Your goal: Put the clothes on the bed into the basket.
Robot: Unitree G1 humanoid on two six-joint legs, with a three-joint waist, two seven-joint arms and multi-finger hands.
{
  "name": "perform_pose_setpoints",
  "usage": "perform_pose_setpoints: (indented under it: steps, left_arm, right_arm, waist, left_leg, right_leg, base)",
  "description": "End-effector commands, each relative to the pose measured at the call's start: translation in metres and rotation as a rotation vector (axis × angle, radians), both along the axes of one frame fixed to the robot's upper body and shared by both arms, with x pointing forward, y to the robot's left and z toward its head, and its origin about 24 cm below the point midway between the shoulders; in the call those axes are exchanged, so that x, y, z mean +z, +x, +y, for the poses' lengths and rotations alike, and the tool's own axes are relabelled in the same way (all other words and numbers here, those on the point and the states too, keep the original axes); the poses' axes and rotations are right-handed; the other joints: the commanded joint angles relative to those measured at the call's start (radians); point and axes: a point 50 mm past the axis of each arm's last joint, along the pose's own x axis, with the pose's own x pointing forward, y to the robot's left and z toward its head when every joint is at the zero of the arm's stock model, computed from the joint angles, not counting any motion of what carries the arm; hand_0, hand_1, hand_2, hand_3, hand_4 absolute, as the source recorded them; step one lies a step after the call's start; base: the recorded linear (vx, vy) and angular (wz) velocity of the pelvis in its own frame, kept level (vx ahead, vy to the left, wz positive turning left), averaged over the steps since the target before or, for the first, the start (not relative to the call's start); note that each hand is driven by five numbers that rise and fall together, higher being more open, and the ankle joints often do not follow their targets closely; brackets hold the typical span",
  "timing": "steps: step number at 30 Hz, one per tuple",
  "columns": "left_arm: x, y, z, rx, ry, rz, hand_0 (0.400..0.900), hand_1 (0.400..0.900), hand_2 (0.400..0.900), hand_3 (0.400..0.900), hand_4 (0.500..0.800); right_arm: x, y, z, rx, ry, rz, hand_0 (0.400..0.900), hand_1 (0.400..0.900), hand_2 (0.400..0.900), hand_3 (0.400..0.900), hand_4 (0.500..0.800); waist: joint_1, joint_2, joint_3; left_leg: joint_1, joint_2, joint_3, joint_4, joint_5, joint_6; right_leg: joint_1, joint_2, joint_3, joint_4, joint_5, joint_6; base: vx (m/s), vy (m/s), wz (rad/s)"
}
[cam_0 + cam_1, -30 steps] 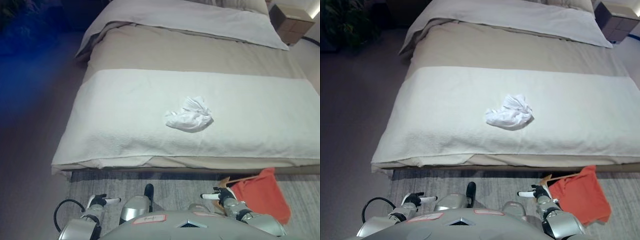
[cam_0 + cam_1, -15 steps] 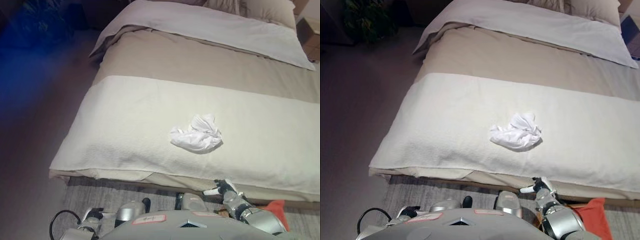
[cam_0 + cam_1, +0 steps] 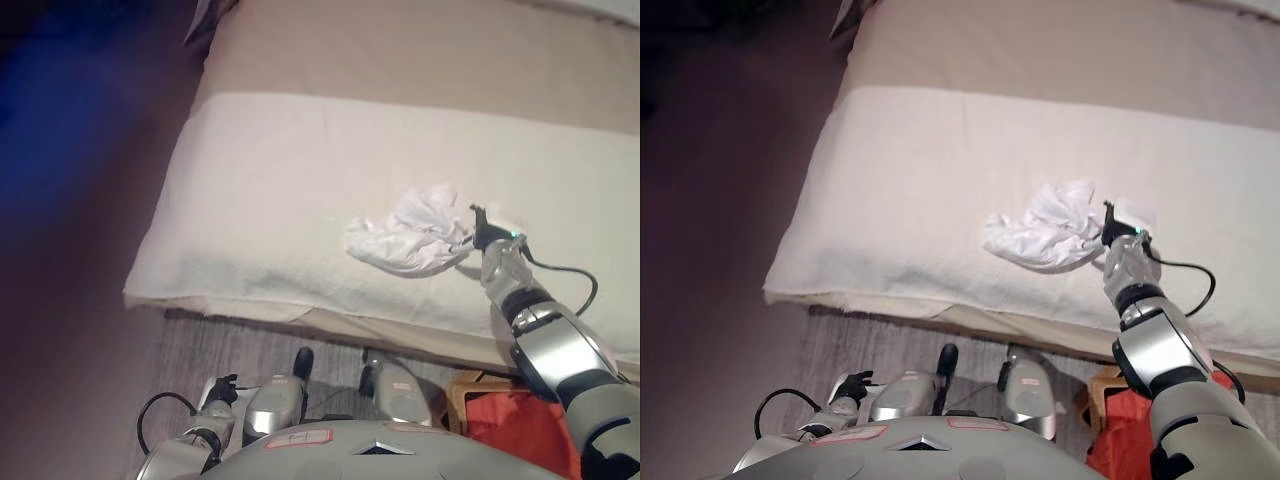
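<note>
**Right hand reaches the crumpled garment on the bed**

A crumpled white garment (image 3: 410,235) lies on the pale blanket (image 3: 270,190) across the foot of the bed (image 3: 400,50), not far from the near edge. The right hand (image 3: 1118,248) is stretched out over the blanket and sits at the cloth's right edge, touching it or just beside it. Its fingers are largely hidden by the back of the hand, but they are spread, not yet closing on the fabric. The left hand (image 3: 215,395) hangs low near the floor; its fingers are too small and dark to read.

The basket (image 3: 465,390) shows only as a wooden corner by the bed's foot, with orange cloth (image 3: 520,425) on it, below the right arm.

To do this grasp well, the hand probably needs to push further into the bunched middle, not the thin edge, and gather several folds. It should avoid pinching the blanket underneath, then lift clear before swinging back toward the basket.
</note>
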Motion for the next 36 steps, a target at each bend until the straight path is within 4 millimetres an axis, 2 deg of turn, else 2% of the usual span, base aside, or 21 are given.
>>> perform_pose_setpoints:
  steps: [1,3,10,16,19,20,21,23,24,25,27,30,36]
  left_arm:
    - [0.002,0.000,0.009,0.042,0.058,-0.004,0.900,0.900,0.900,0.900,0.800]
    - [0.002,0.002,0.006,0.046,0.052,-0.013,0.900,0.900,0.900,0.900,0.800]
    - [0.003,0.012,-0.001,0.045,0.032,-0.051,0.900,0.900,0.900,0.900,0.800]
    - [0.005,0.026,-0.008,0.049,-0.003,-0.112,0.900,0.900,0.900,0.900,0.800]
    - [0.007,0.031,-0.010,0.061,-0.020,-0.140,0.900,0.900,0.900,0.900,0.800]
    - [0.007,0.031,-0.010,0.061,-0.021,-0.141,0.900,0.900,0.900,0.900,0.800]
    - [0.008,0.035,-0.011,0.077,-0.038,-0.162,0.900,0.900,0.900,0.900,0.800]
    - [0.008,0.037,-0.013,0.081,-0.046,-0.171,0.900,0.900,0.900,0.900,0.800]
    - [0.008,0.037,-0.016,0.083,-0.064,-0.176,0.900,0.900,0.900,0.900,0.800]
    - [0.008,0.037,-0.016,0.083,-0.065,-0.176,0.900,0.900,0.900,0.900,0.800]
    - [0.008,0.037,-0.018,0.076,-0.073,-0.181,0.900,0.900,0.900,0.900,0.800]
    - [0.008,0.040,-0.018,0.071,-0.070,-0.185,0.900,0.900,0.900,0.900,0.800]
    - [0.008,0.038,-0.013,0.071,-0.052,-0.175,0.900,0.900,0.900,0.900,0.800]
  right_arm:
    - [0.056,0.032,-0.006,-0.009,-0.095,-0.151,0.900,0.900,0.900,0.900,0.800]
    - [0.066,0.039,-0.003,0.003,-0.097,-0.175,0.900,0.900,0.900,0.900,0.800]
    - [0.083,0.048,0.000,0.005,-0.098,-0.210,0.900,0.900,0.900,0.900,0.800]
    - [0.111,0.051,-0.019,-0.046,-0.119,-0.261,0.900,0.900,0.900,0.900,0.800]
    - [0.134,0.053,-0.031,-0.074,-0.126,-0.312,0.900,0.900,0.900,0.900,0.800]
    - [0.134,0.053,-0.031,-0.074,-0.127,-0.312,0.900,0.900,0.900,0.900,0.800]
    - [0.153,0.056,-0.034,-0.073,-0.102,-0.374,0.900,0.900,0.900,0.900,0.800]
    - [0.156,0.056,-0.037,-0.073,-0.074,-0.391,0.900,0.900,0.900,0.900,0.800]
    - [0.166,0.055,-0.042,-0.071,-0.058,-0.413,0.831,0.831,0.831,0.831,0.759]
    - [0.166,0.055,-0.042,-0.071,-0.058,-0.413,0.410,0.410,0.410,0.410,0.506]
    - [0.177,0.056,-0.046,-0.079,-0.039,-0.443,0.400,0.400,0.400,0.400,0.500]
    - [0.182,0.057,-0.044,-0.078,-0.033,-0.469,0.400,0.400,0.400,0.400,0.500]
    - [0.181,0.054,-0.050,-0.105,-0.013,-0.478,0.400,0.400,0.400,0.400,0.500]
  waist:
    - [0.018,0.015,0.051]
    - [0.022,0.023,0.069]
    - [0.039,0.052,0.117]
    - [0.062,0.096,0.173]
    - [0.074,0.113,0.201]
    - [0.074,0.113,0.201]
    - [0.083,0.123,0.219]
    - [0.085,0.126,0.223]
    - [0.093,0.129,0.230]
    - [0.093,0.129,0.229]
    - [0.099,0.128,0.229]
    - [0.094,0.124,0.226]
    - [0.086,0.123,0.216]
  left_leg:
    - [-0.026,0.042,0.027,-0.124,0.125,-0.031]
    - [-0.044,0.041,0.022,-0.124,0.132,-0.032]
    - [-0.085,0.033,0.004,-0.124,0.149,-0.035]
    - [-0.135,0.022,-0.021,-0.124,0.175,-0.039]
    - [-0.168,0.016,-0.037,-0.124,0.188,-0.042]
    - [-0.169,0.016,-0.037,-0.124,0.189,-0.042]
    - [-0.190,0.018,-0.040,-0.124,0.197,-0.045]
    - [-0.201,0.018,-0.041,-0.124,0.200,-0.047]
    - [-0.219,0.017,-0.044,-0.124,0.208,-0.052]
    - [-0.220,0.017,-0.044,-0.124,0.208,-0.052]
    - [-0.226,0.014,-0.044,-0.124,0.208,-0.053]
    - [-0.224,0.012,-0.041,-0.124,0.205,-0.053]
    - [-0.202,0.004,-0.033,-0.124,0.197,-0.053]
  right_leg:
    - [-0.054,-0.050,0.047,0.091,-0.019,0.085]
    - [-0.070,-0.050,0.043,0.099,-0.021,0.083]
    - [-0.107,-0.060,0.036,0.123,-0.024,0.082]
    - [-0.159,-0.077,0.027,0.165,-0.033,0.080]
    - [-0.188,-0.084,0.018,0.171,-0.031,0.080]
    - [-0.189,-0.084,0.017,0.171,-0.031,0.080]
    - [-0.210,-0.085,0.017,0.175,-0.029,0.081]
    - [-0.219,-0.087,0.017,0.176,-0.028,0.082]
    - [-0.228,-0.093,0.010,0.172,-0.025,0.083]
    - [-0.229,-0.093,0.010,0.172,-0.025,0.083]
    - [-0.230,-0.096,0.008,0.164,-0.020,0.085]
    - [-0.223,-0.100,0.011,0.159,-0.017,0.088]
    - [-0.188,-0.109,0.010,0.145,-0.012,0.092]
  base:
    - [-0.05,-0.010,0.12]
    - [-0.04,-0.019,0.07]
    - [-0.03,-0.007,0.08]
    - [-0.05,0.004,0.14]
    - [-0.05,-0.025,0.16]
    - [-0.06,-0.036,0.12]
    - [-0.05,-0.023,0.07]
    - [-0.04,-0.031,0.14]
    - [-0.03,-0.035,0.17]
    - [-0.02,-0.051,0.20]
    - [0.00,-0.024,0.10]
    - [0.00,-0.002,0.01]
    - [0.00,0.000,0.00]
